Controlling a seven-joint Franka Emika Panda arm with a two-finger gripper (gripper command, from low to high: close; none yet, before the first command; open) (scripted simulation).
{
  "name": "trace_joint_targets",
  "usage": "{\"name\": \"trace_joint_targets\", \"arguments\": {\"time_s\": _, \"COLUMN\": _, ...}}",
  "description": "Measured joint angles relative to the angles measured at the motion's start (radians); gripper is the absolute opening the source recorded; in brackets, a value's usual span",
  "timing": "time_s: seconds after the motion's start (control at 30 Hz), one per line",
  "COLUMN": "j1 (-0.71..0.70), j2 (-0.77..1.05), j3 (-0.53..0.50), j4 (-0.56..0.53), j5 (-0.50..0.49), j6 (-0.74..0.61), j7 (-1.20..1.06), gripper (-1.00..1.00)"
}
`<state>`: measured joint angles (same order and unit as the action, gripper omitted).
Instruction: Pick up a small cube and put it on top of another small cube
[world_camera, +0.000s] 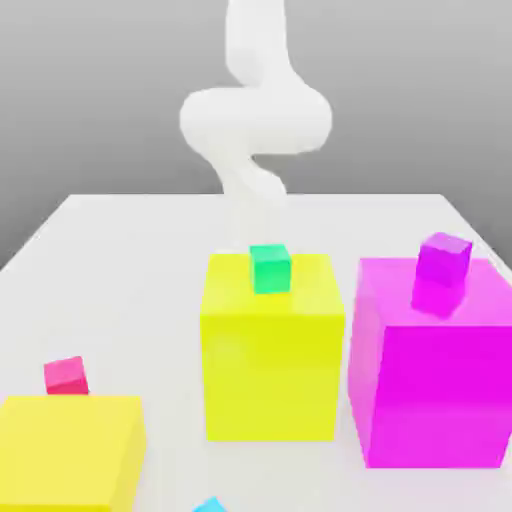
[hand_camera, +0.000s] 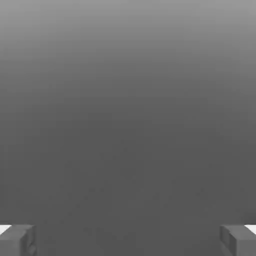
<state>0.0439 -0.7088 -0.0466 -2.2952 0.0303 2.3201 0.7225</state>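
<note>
Small green cube (world_camera: 270, 268) sits on the top face of a large yellow block (world_camera: 272, 350) at the middle of the white table (world_camera: 120, 260) in the exterior view. On that view's right, a small purple cube (world_camera: 443, 258) tops a large magenta block (world_camera: 435, 370). On its left, a small pink cube (world_camera: 66, 375) rests behind another yellow block (world_camera: 68, 450). The white arm (world_camera: 255, 115) rises behind. In the hand view, the gripper (hand_camera: 128, 240) is spread wide, its fingers (hand_camera: 17, 240) grasping nothing against a grey backdrop.
</note>
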Motion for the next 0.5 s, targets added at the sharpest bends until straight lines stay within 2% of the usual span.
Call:
{"name": "trace_joint_targets", "arguments": {"time_s": 0.3, "j1": 0.133, "j2": 0.333, "j3": -0.150, "j4": 0.017, "j5": 0.133, "j6": 0.073, "j7": -0.298, "gripper": 0.00}}
{"name": "trace_joint_targets", "arguments": {"time_s": 0.5, "j1": 0.172, "j2": 0.552, "j3": -0.200, "j4": 0.030, "j5": 0.229, "j6": 0.118, "j7": -0.500, "gripper": 0.00}}
